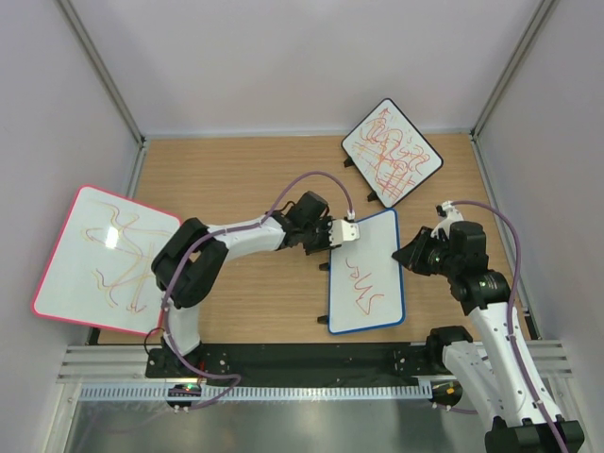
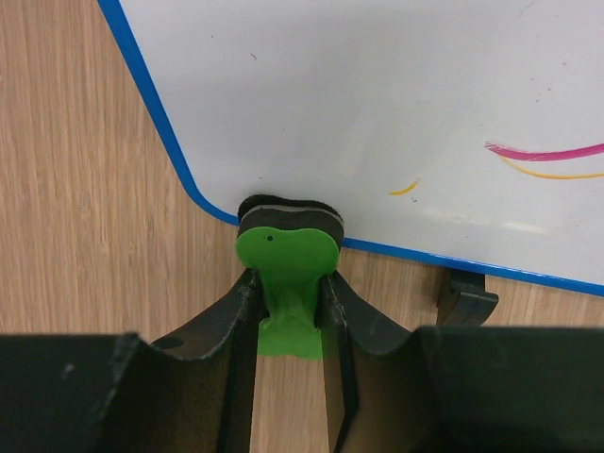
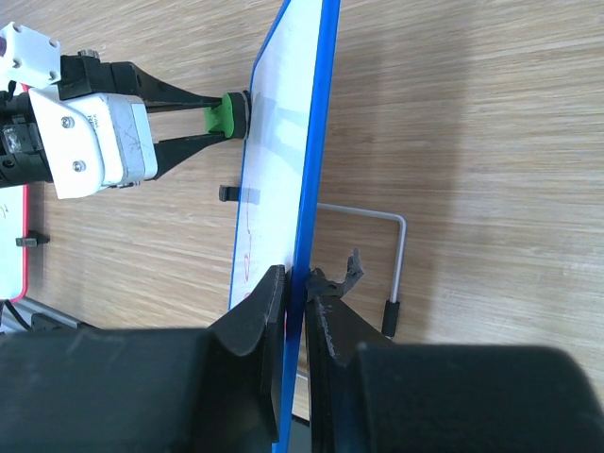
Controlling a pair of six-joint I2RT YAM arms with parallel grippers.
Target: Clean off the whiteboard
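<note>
Left gripper [image 2: 288,288] jaws squeezed shut on the handle of a green eraser [image 2: 286,255], black pad touching the blue frame at the low left corner of the whiteboard [image 2: 377,94]. Right gripper [image 3: 300,283] jaws pinched shut on the whiteboard's blue edge, low in the frame. Whiteboard at middle right of the top view, red scribble on it, on the wooden table [image 1: 226,170].

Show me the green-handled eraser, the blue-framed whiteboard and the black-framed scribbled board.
green-handled eraser [image 2: 288,260]: left wrist view, on its green handle.
blue-framed whiteboard [image 1: 377,243]: top external view, on bare white surface above the red scribble.
black-framed scribbled board [image 1: 391,151]: top external view, on its scribbled middle.
</note>
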